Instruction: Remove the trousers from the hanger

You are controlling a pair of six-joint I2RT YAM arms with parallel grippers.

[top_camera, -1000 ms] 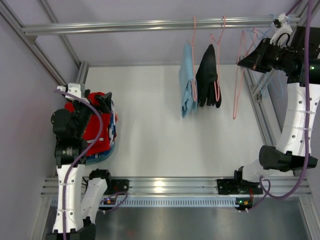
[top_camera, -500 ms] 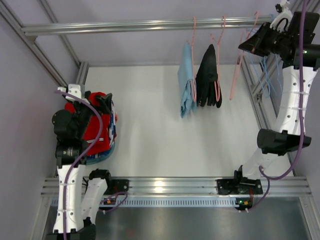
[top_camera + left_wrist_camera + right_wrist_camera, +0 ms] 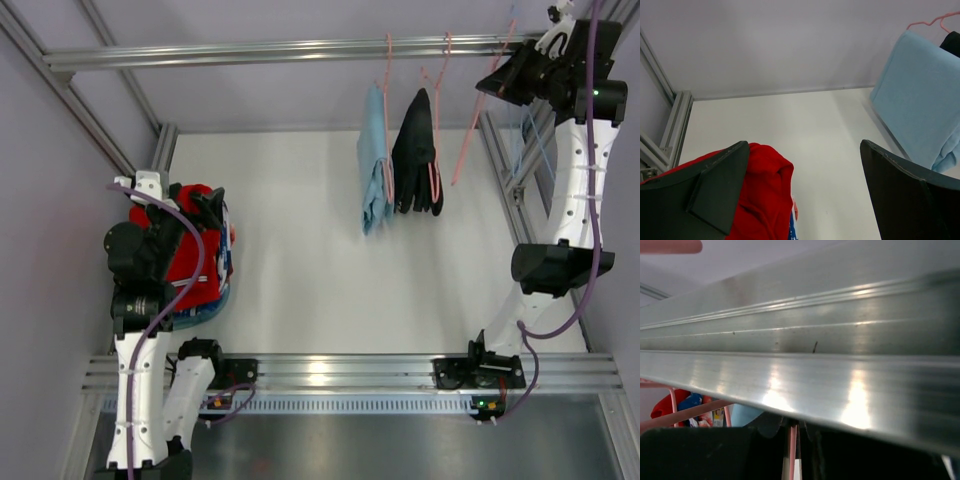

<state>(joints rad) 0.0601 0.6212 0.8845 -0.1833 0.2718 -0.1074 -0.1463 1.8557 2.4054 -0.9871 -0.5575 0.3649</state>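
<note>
Nothing legible anywhere, in the top view or in either wrist view: no words, labels, brands, numbers or signs. Only a sliver of blue cloth with pale flecks peeping from under the bright red fabric trousers at the near left, far too small to read as print.
</note>
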